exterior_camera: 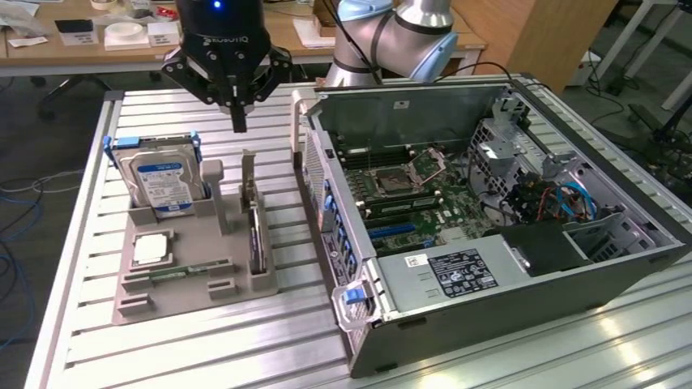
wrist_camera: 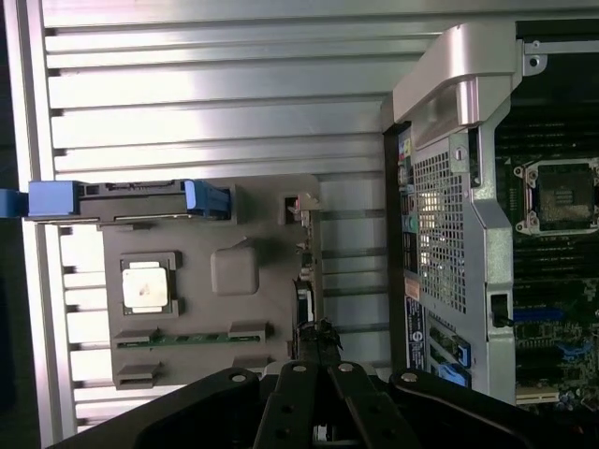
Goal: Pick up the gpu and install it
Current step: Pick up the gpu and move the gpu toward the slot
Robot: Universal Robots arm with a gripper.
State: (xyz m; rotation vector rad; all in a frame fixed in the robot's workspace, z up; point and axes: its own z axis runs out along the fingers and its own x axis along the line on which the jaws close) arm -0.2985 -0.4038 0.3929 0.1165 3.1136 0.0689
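Black and pinched shut on nothing, your gripper (exterior_camera: pixel 239 120) hung above the grey tray (exterior_camera: pixel 194 293), where the gpu (exterior_camera: pixel 256 235) stood on edge in its slot, between the hard drive (exterior_camera: pixel 162 178) and the open computer case (exterior_camera: pixel 487 308).

A ribbed silver aluminium table (exterior_camera: pixel 194 356) is carrying a grey plastic parts holder (exterior_camera: pixel 186 293) beside an open dark computer case (exterior_camera: pixel 519 314)
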